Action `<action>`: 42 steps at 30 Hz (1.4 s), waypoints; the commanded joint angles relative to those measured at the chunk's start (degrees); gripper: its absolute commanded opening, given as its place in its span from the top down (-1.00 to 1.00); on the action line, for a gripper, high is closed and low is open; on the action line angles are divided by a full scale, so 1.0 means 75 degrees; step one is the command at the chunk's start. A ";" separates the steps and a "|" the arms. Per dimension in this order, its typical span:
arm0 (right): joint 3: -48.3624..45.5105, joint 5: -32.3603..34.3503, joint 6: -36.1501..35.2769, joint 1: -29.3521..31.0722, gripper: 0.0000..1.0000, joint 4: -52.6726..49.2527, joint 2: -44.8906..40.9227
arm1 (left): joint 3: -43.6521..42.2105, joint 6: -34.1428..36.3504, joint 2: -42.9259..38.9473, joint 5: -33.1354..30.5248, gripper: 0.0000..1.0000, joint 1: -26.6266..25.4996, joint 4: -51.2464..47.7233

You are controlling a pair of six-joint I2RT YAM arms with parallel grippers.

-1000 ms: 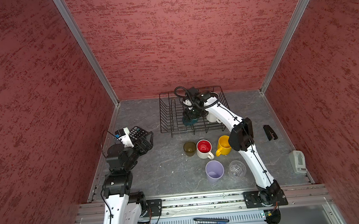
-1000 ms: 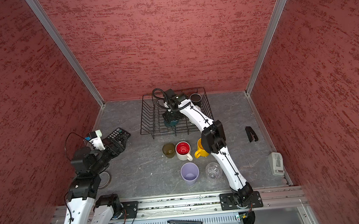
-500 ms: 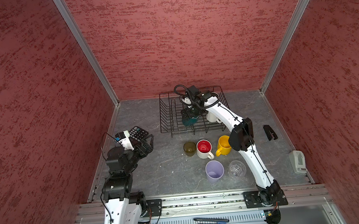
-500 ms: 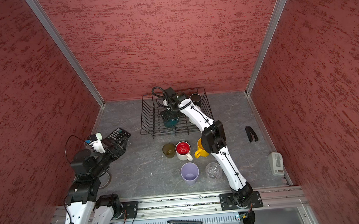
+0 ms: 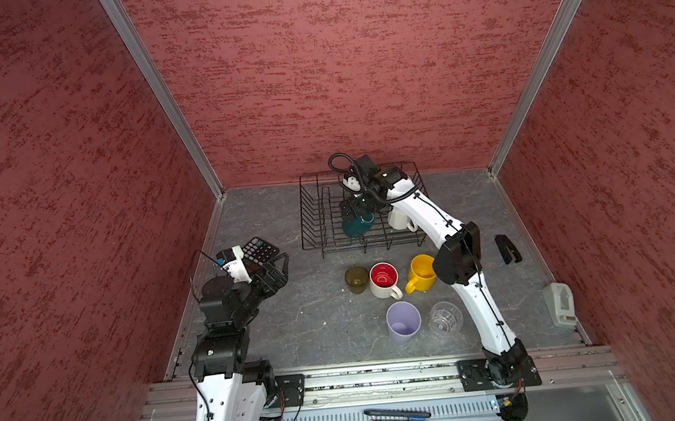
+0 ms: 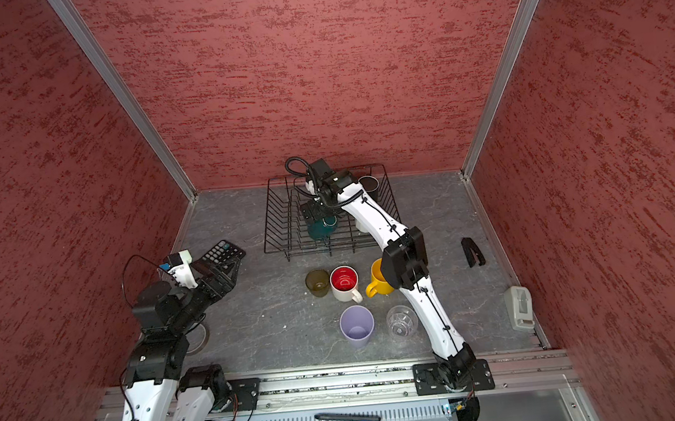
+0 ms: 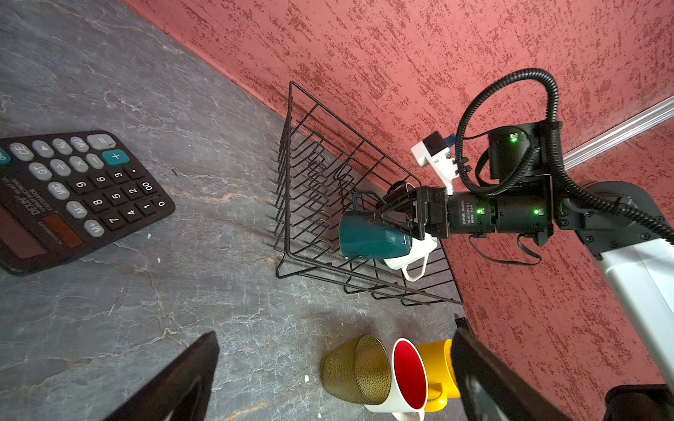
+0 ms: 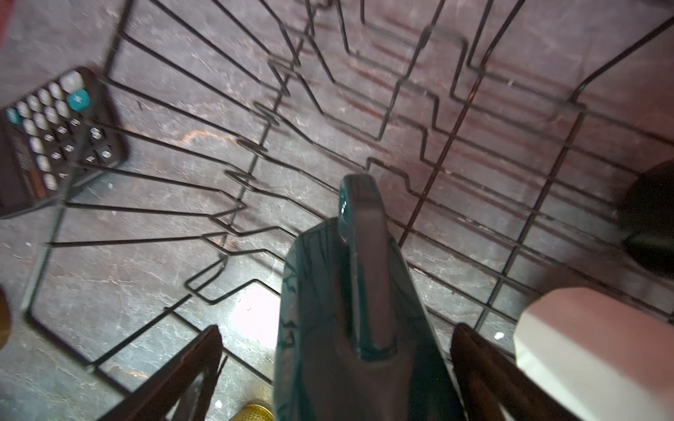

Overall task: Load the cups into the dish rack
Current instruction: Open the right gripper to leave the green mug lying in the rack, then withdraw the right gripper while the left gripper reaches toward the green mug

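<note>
Above centre, the right gripper [image 5: 355,213], jaws released, flanks the teal ceramic mug [image 5: 352,229] in the black wire dish rack [image 5: 310,218]; at left, the left gripper [image 5: 280,270] gapes.

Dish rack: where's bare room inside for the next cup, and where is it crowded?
Free: the left half of the black wire dish rack, over the divider loops, between its left wall and the teal mug. Crowded: the right side, where the white mug and black mug sit, with the open right gripper straddling the teal mug.
</note>
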 commanded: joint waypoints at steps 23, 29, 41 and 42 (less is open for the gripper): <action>-0.4136 0.0855 0.0651 -0.0596 -0.97 0.2505 -0.3066 | -0.0069 0.0006 -0.0123 0.0102 -0.99 0.0045 0.0041; -0.4313 0.1897 0.0469 -0.0564 -0.88 0.2449 -0.2988 | -0.0004 -0.0206 -0.0045 0.0074 -0.93 0.0030 0.0303; -0.6873 -0.0396 0.1311 -0.1660 -0.92 0.4035 -0.5882 | 0.3374 0.0251 0.5153 -0.0265 -0.69 -0.2921 0.0463; -0.7166 -0.0555 0.1383 -0.1787 -0.92 0.4154 -0.6150 | 0.3740 0.0230 0.5745 -0.0113 -0.65 -0.3041 0.0498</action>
